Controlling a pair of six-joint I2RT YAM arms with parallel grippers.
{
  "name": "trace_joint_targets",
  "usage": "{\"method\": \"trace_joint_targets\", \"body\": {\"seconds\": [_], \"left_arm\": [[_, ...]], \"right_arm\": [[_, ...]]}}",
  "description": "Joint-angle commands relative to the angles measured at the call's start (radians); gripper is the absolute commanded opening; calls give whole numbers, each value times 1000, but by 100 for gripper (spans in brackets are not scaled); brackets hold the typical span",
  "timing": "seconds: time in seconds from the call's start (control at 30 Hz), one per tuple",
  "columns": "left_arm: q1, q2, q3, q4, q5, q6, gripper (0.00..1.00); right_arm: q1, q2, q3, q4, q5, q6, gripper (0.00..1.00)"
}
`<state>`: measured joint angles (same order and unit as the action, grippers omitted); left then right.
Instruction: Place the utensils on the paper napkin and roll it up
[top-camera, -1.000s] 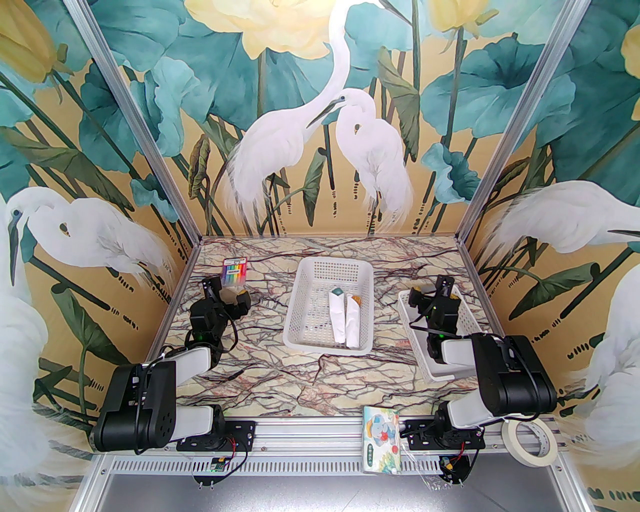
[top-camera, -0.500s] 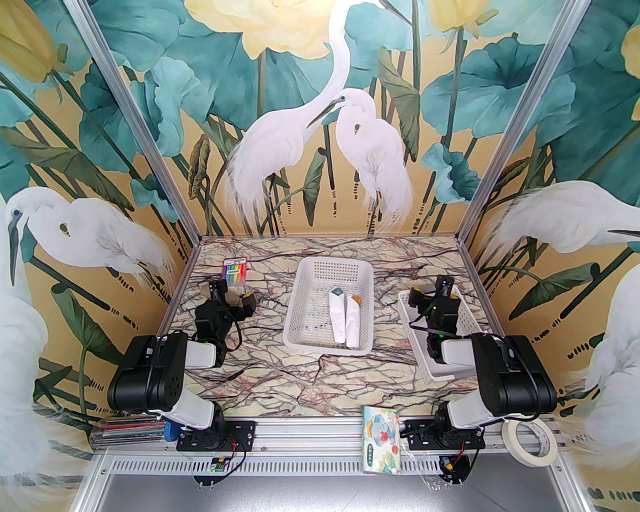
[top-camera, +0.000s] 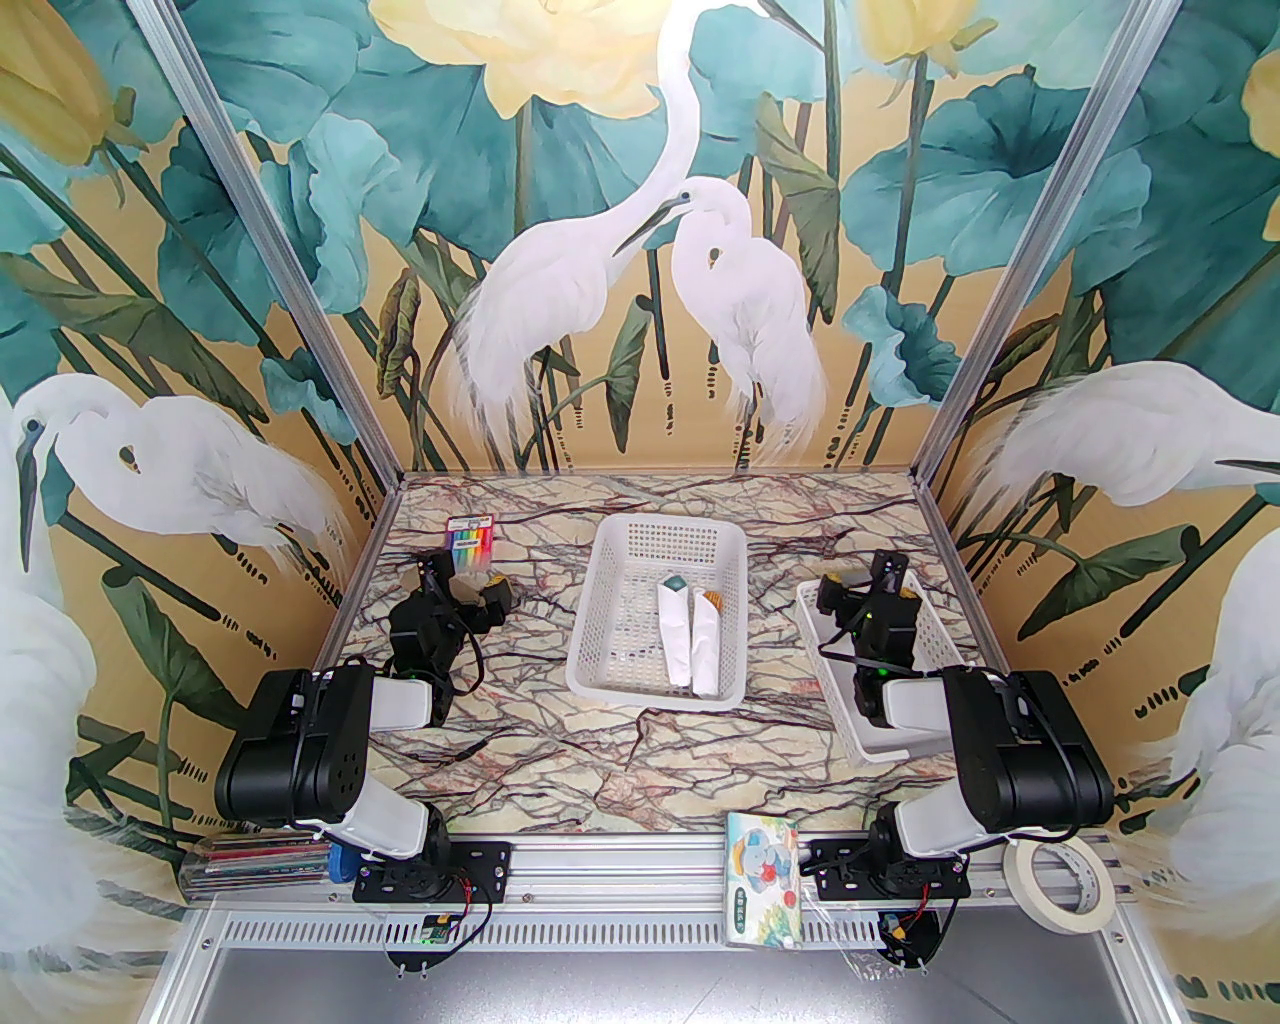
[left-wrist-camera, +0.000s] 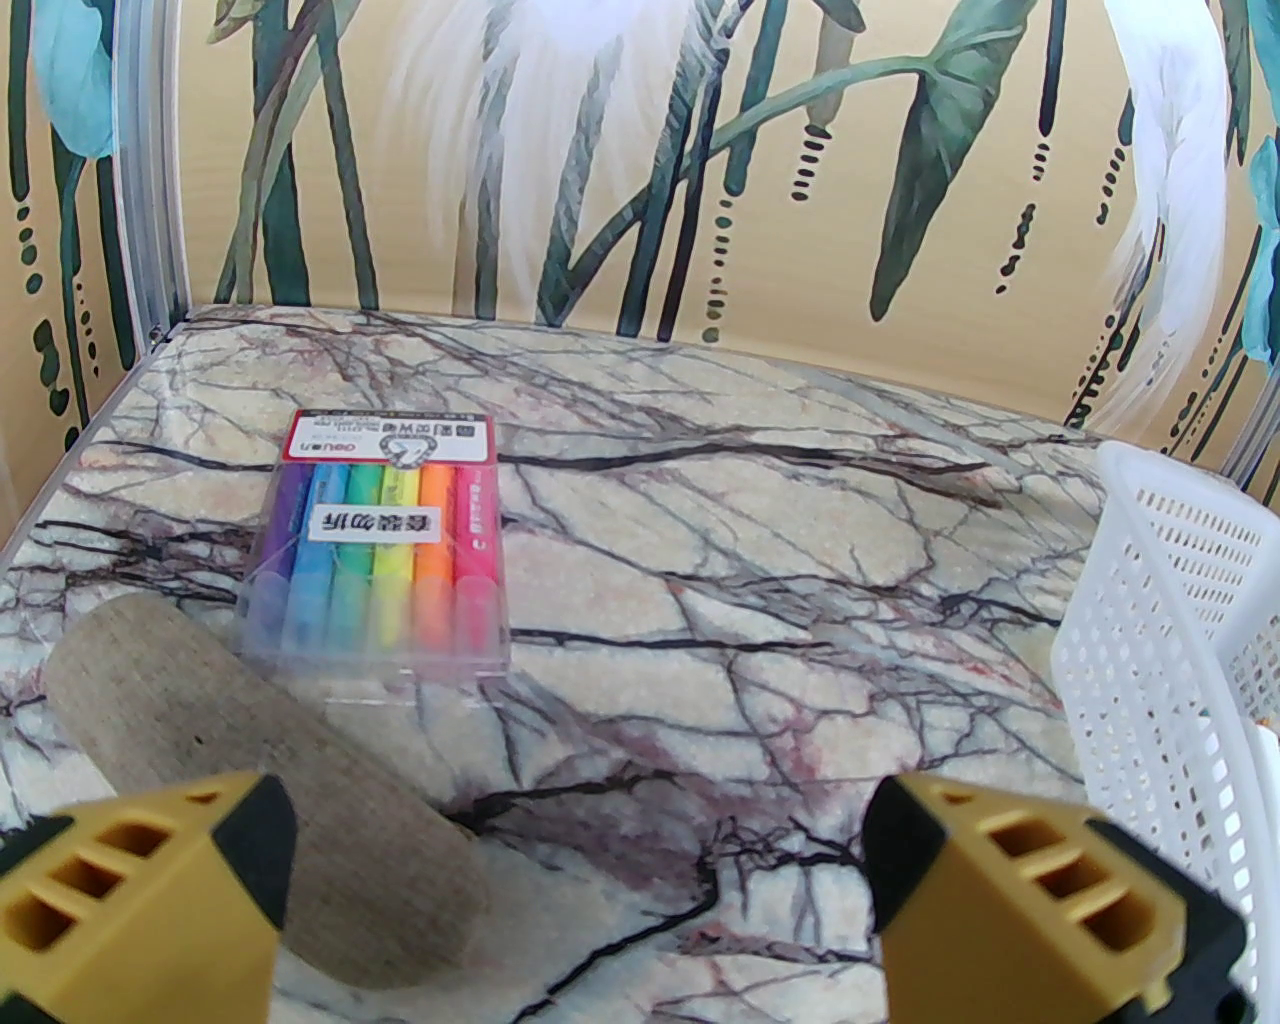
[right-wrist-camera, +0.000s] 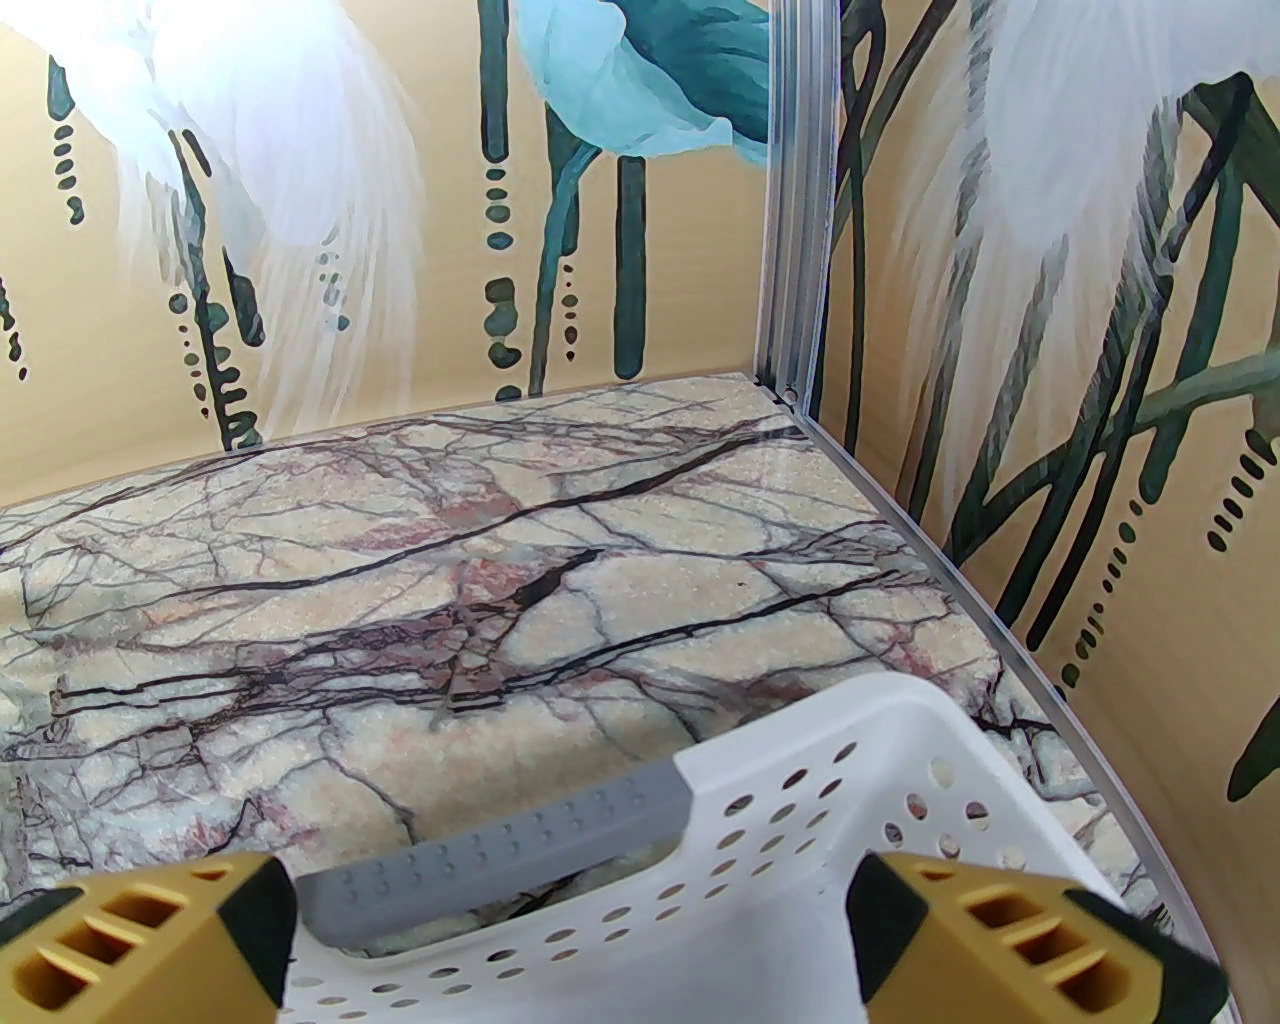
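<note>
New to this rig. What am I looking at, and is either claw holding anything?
Two robot arms are bolted at the near edge of a marble-patterned table. The wide picture is from a fixed camera above and behind them; the other two are from a camera on each wrist. The left claw is open and empty, facing a marker pack and a beige roll. The right claw, open and empty, is over a white basket. A middle basket holds two white paper rolls. A tissue pack and tape roll sit on the front rail.
</note>
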<state>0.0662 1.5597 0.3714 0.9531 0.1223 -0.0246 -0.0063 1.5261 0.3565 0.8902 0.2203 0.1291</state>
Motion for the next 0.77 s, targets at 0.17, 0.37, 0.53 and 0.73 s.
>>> {"method": "trace_joint_targets", "body": {"seconds": [0.17,0.37,0.53,0.73], "left_arm": [[-2,-4,12,-18,2,13,99],[-2,-4,12,-18,2,14,99],[-2,-4,12,-18,2,14,99],[-2,-3,12,-19,2,14,99]], "right_arm": [[6,9,32,-31,-39,-35,99],[6,9,32,-30,-43,-36,99],[6,9,34,-36,-56,-40,99],[6,9,34,-36,-60,-39,99]]}}
